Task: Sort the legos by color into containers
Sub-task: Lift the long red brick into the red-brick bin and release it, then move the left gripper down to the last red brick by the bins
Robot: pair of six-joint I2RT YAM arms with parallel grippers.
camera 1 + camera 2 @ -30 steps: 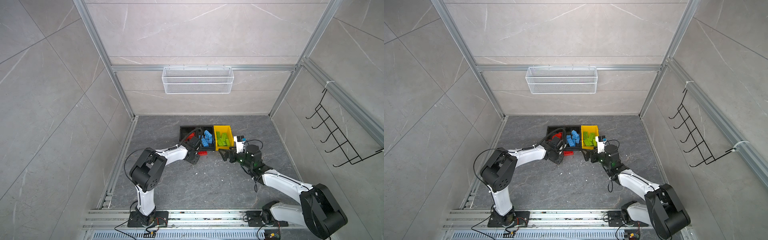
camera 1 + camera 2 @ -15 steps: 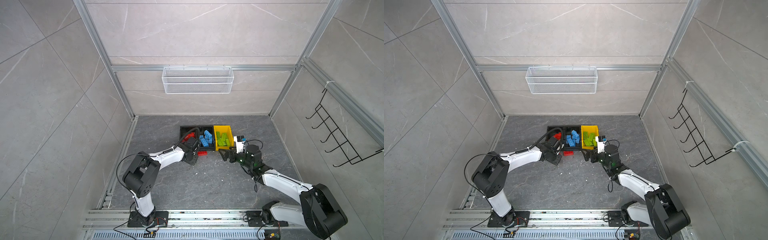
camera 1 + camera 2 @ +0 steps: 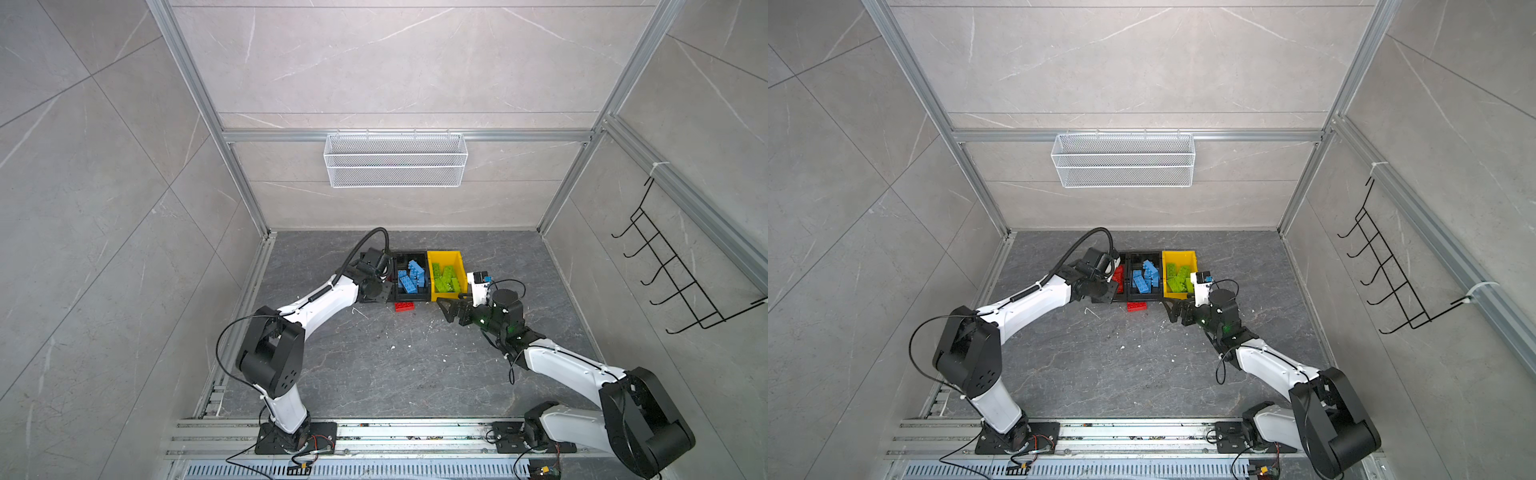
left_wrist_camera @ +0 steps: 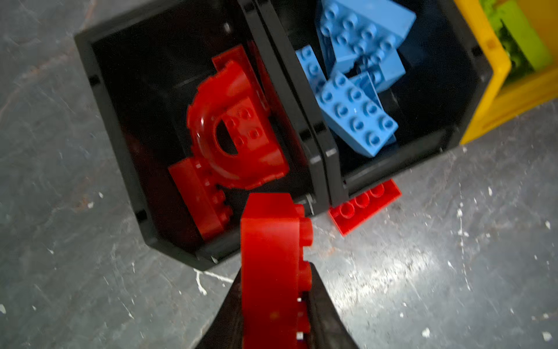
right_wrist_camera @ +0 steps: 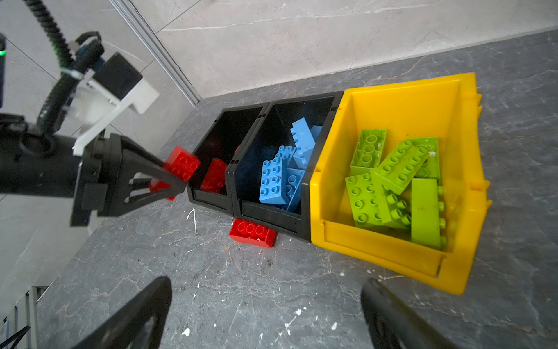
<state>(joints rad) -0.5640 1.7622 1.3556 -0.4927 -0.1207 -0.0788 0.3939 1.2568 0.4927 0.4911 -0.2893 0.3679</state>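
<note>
The left end effector is clamped on the long sides of a red brick, studs facing sideways. It carries the brick at the near lip of the left black bin, by the corner next to the neighbouring bin. That bin is the red one: a red arch and other red pieces lie inside, so the brick is probably poised there to be dropped in.

The middle black bin touches it side by side and holds only blue bricks, piled at angles. A loose red brick lies flat on the table, hollow underside up, touching the front lip of this blue bin. It looks like the only piece left unsorted.

The yellow bin closes the row and holds only green bricks.

The right end effector hangs in front of the yellow bin with its jaws spread wide and nothing between them. It faces the row and seems parked clear of the left arm, within reach of the loose piece.
</note>
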